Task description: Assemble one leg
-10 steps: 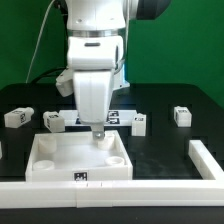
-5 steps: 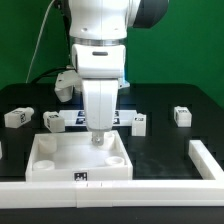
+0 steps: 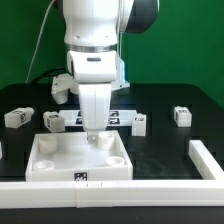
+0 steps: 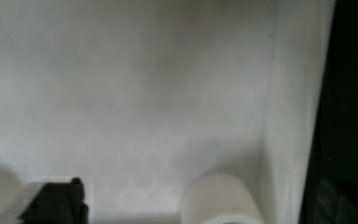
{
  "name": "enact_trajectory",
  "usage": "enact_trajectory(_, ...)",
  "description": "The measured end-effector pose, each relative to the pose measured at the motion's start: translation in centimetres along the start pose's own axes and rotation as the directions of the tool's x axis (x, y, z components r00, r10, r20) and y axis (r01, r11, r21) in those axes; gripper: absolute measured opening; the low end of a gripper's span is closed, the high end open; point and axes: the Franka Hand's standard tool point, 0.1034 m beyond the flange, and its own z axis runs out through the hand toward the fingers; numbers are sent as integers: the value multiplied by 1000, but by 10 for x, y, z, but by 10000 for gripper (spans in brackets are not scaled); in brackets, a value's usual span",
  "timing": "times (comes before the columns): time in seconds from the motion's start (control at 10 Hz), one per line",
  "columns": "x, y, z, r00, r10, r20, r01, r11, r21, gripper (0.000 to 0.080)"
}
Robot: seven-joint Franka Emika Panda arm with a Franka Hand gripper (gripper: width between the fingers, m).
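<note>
- Working inside the large white square plastic tray [image 3: 110, 172], the white arm's two-finger gripper [image 3: 95, 137] stands low over the tray floor, toward the far wall and about mid-width.
- Claw state: the exterior view shows a small fingertip just below the hand body. The wrist view shows one dark finger [image 4: 51, 203] over bare tray floor [image 4: 140, 100], beside a round socket [image 4: 229, 195]. The claw is wide open, and no part shows in its grasp.
- Four small white blocky legs with black-and-white square tags lie loose on the black table [image 3: 165, 140], beyond the tray's far wall and apart from the gripper. From the exterior view's left to its right they are the outer-left leg [image 3: 17, 117], the inner-left leg [image 3: 54, 121], the inner-right leg [image 3: 139, 122] and the outer-right leg [image 3: 181, 115].
- The thin flat white marker board [image 3: 120, 117] lies between the two inner legs.
- Step in hand, as a judgement: leg pick-up is not yet begun, and the arm appears occupied with the tray itself, probably setting its position.
- Next move, as a judgement:
  - Rise clear of the tray wall and travel to one of the inner legs, which are nearest.
  - Keep the claw open wider than the leg, square the fingers to its flat sides and close.
  - Avoid the marker board throughout.
</note>
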Motion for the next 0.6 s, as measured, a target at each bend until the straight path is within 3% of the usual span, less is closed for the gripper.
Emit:
enact_trajectory(0.3,-3,-13,24,1000,12,-15,-11,1000,27,650)
enact_trajectory(0.4,-2,-15,27,1000,13,-16,-12,999,30,650)
enact_trajectory(0.6,-2,-9,21,1000,15,-13,-15,1000,16,650)
